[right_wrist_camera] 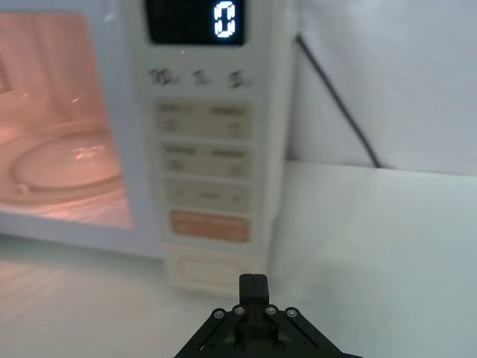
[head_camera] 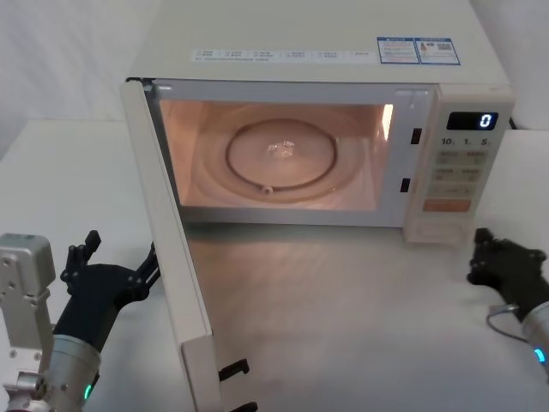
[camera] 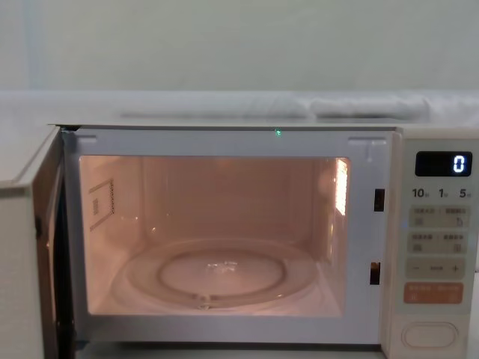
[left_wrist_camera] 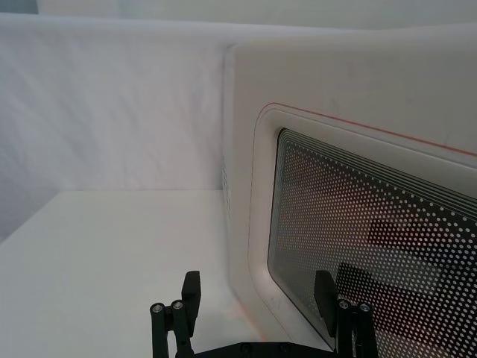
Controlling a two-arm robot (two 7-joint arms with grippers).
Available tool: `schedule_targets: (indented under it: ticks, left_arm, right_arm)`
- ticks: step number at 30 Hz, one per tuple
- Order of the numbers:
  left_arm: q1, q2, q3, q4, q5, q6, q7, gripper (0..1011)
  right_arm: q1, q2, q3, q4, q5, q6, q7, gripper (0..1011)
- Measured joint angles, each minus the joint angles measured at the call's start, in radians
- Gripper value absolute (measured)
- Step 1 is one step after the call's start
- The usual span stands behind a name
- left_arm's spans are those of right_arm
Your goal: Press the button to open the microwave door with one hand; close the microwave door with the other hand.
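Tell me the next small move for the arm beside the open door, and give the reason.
Probably push: the microwave door stands swung fully open, cavity lit, and the left gripper sits open at the door's outer face, window right ahead. Easing it rightward against the panel should swing the door shut. The right gripper waits shut before the control panel.

So the microwave (head_camera: 326, 112) sits at the back of the tabletop (head_camera: 343, 326), with its door (head_camera: 171, 249) swung out toward the robot on the left side. The left end effector (head_camera: 116, 266) is just outside the door, the right end effector (head_camera: 482, 253) is in front of the control panel (head_camera: 459, 172), and the turntable (head_camera: 279, 159) is inside the cavity.
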Motion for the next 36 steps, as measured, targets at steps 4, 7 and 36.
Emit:
schedule_targets:
  ticks: [4, 7, 36]
  left_arm:
    - [0.0, 0.0, 0.0, 0.0, 0.0, 0.0, 0.0, 1001]
    - [0.0, 0.0, 0.0, 0.0, 0.0, 0.0, 0.0, 1001]
    - [0.0, 0.0, 0.0, 0.0, 0.0, 0.0, 0.0, 1001]
  right_arm:
    - [-0.001, 0.01, 0.028, -0.013, 0.009, -0.006, -0.005, 0]
    - [0.004, 0.019, 0.053, -0.02, 0.019, -0.01, -0.006, 0]
    - [0.045, 0.061, 0.117, -0.005, 0.155, 0.001, 0.088, 78]
